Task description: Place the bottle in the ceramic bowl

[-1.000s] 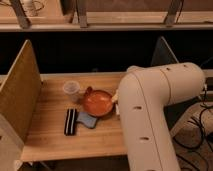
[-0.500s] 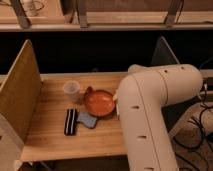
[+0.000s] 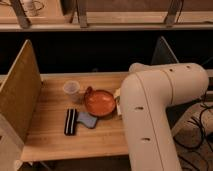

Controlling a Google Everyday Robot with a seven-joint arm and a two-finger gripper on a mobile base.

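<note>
Wooden boards make the table [image 3: 50, 136], and behind it the room is dark, with a pale shelf [image 3: 115, 22] running across the top. I will say where things are from the ceramic bowl [image 3: 100, 103].

Far to the left of the bowl, a tall wooden side wall [image 3: 20, 85] stands along the table's edge. Just up and left of the bowl is a see-through plastic cup [image 3: 71, 90], standing up and close to the bowl, though I cannot tell if they touch. Down and left of the bowl lies a black thing with a pale stripe [image 3: 70, 121]. A flat blue-grey thing [image 3: 87, 120] lies right beside it, close under the bowl's near edge.

The bowl is round, shiny and orange-red, with a little nub on its upper left rim. I see nothing lying inside it.

At the bowl's right rim, a small pale thing peeks out, and I think it is the bottle [image 3: 118, 95]. It is beside the bowl, not in it. The gripper [image 3: 120, 106] is there too, at the right rim, mostly hidden behind the arm. I cannot tell if it is gripping the bottle or not.

Right of the bowl, the big white robot arm [image 3: 155, 115] bends over the table's corner. A grey side wall [image 3: 162, 52] stands behind it, and black cables [image 3: 200, 131] lie on the floor.
</note>
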